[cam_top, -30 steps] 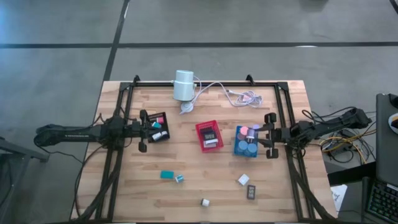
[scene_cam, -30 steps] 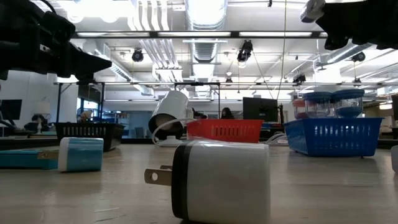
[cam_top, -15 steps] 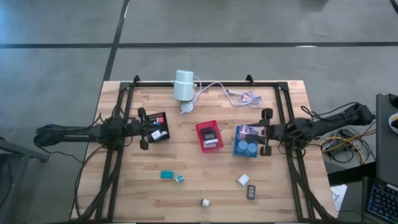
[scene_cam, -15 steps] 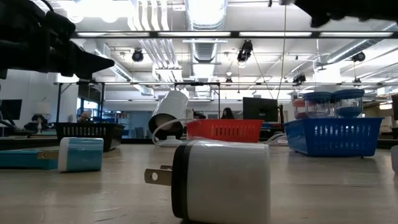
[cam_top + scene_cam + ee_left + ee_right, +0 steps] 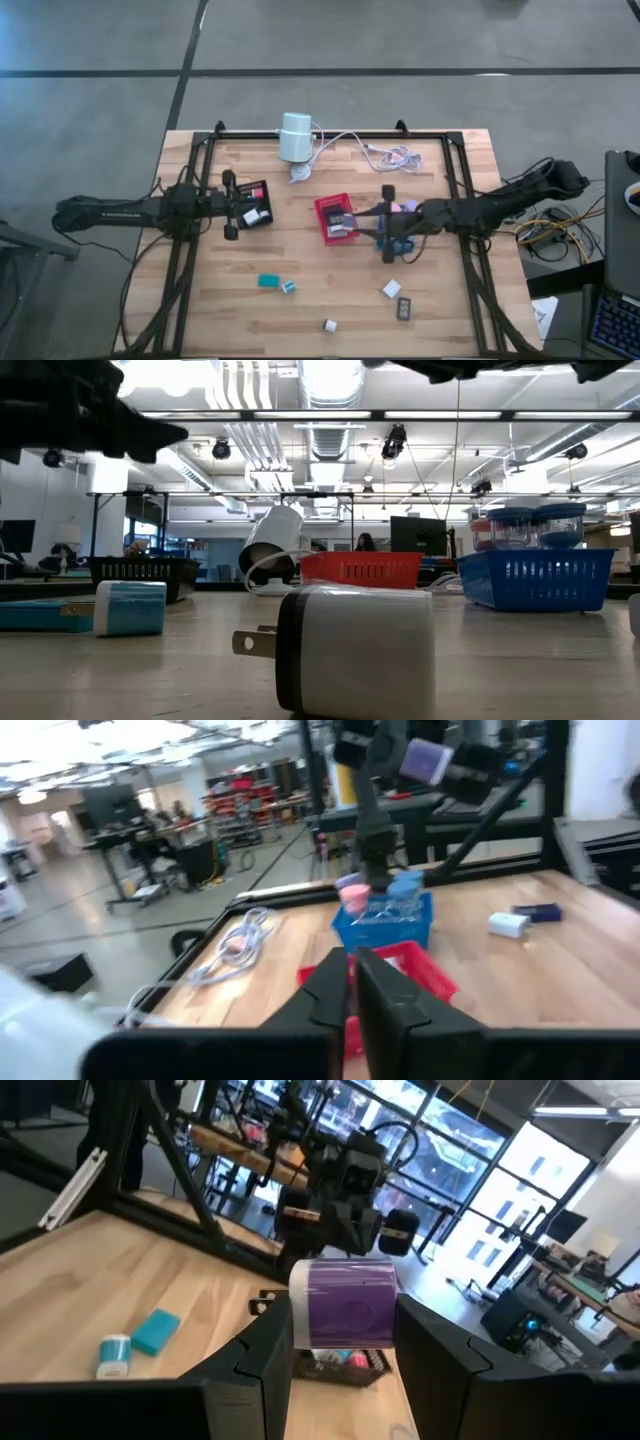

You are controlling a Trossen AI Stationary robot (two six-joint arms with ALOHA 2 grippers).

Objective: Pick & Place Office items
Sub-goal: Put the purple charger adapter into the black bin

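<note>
Right gripper (image 5: 386, 224) now moved over from blue tray (image 5: 397, 241) toward red tray (image 5: 334, 216), clamping a purple-and-white block, left gripper (image 5: 352, 988) closed, empty, above black tray (image 5: 256, 204)

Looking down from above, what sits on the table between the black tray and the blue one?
In the high view, the red tray sits between the black tray and blue tray.
</note>
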